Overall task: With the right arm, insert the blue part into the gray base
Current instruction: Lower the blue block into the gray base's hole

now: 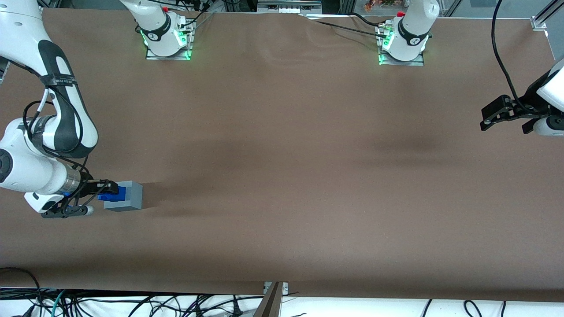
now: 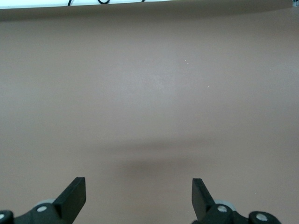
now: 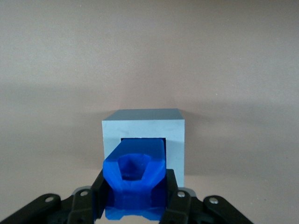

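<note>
The gray base (image 3: 143, 140) is a smooth, matte cube with crisp edges and a square recess cut into the face turned toward the end effector (image 3: 134, 198). The blue part (image 3: 135, 179) is glossy bright plastic — a blocky body ending in a faceted, hollowed end with angled walls. The black fingers (image 3: 175, 198) are clamped on its two sides, and its leading end sits at the recess mouth, partly inside it.

In the front view the gray base (image 1: 129, 196) stands on the brown, cloth-like counter (image 1: 291, 158) at the working arm's end of the table, with the blue part (image 1: 113, 194) touching it and the end effector (image 1: 99, 188) reaching in above the surface. Bare counter spreads widely toward the parked arm — only faint creases and soft shadows mark it
</note>
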`<act>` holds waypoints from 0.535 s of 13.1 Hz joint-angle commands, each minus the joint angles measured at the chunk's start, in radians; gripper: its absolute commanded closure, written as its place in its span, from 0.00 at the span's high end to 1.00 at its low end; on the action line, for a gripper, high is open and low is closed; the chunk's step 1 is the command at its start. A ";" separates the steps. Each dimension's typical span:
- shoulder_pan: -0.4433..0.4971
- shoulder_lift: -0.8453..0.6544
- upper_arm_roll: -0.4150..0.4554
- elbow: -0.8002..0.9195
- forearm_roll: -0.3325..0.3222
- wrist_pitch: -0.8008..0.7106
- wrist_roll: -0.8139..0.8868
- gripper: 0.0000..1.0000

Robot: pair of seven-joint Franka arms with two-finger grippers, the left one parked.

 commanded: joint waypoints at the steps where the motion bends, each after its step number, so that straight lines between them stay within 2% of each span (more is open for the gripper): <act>1: -0.004 0.015 0.008 0.012 0.008 0.018 0.000 0.48; 2: -0.004 0.015 0.008 0.006 0.008 0.032 -0.001 0.77; 3: -0.005 0.010 0.008 -0.005 0.007 0.042 0.000 0.99; 7: -0.005 -0.008 0.009 -0.005 0.004 0.032 0.006 0.99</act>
